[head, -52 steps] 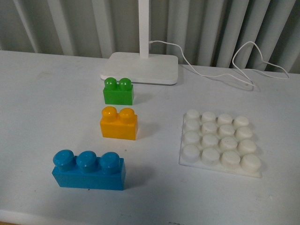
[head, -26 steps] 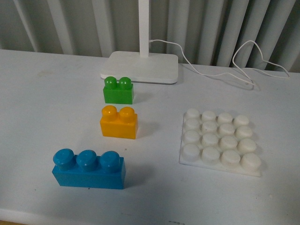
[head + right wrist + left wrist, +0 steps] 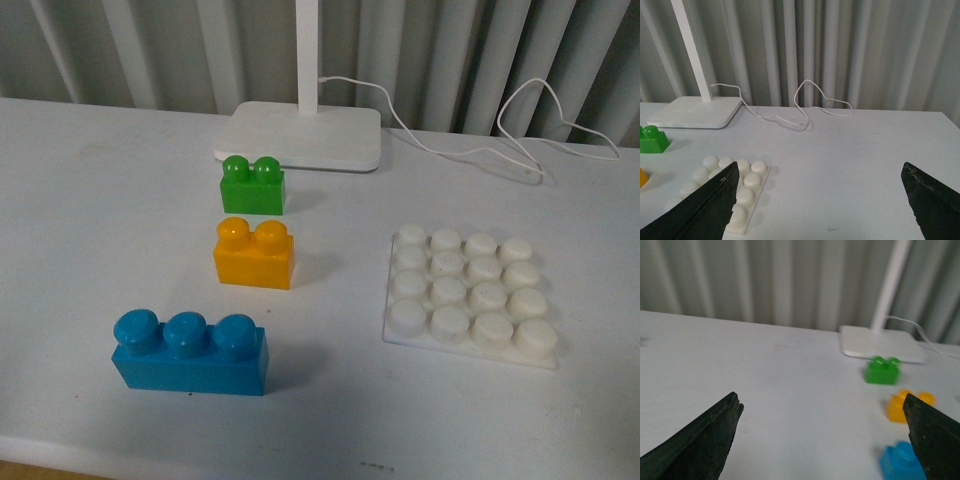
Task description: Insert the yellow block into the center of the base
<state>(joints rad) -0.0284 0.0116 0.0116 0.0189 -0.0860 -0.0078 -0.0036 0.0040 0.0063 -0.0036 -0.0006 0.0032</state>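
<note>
Your left end effector point(image 3: 821, 400) gapes wide, empty; the yellow block point(image 3: 910, 405) lies ahead, untouched, near the green brick point(image 3: 882, 371).

We're seeing glossy plastic on the yellow block point(image 3: 253, 256), with light glinting off its studs. The green brick point(image 3: 253, 186) behind it and the blue brick point(image 3: 189, 353) before it shine alike. Beside it, the base point(image 3: 470, 296) looks duller white plastic, and the table point(image 3: 100, 220) is smooth and matt.

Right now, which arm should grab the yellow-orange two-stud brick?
Left, probably: the yellow-orange two-stud plastic brick sits left of the white studded base plate, in view of the open left gripper; the open right gripper faces the plate.
</note>
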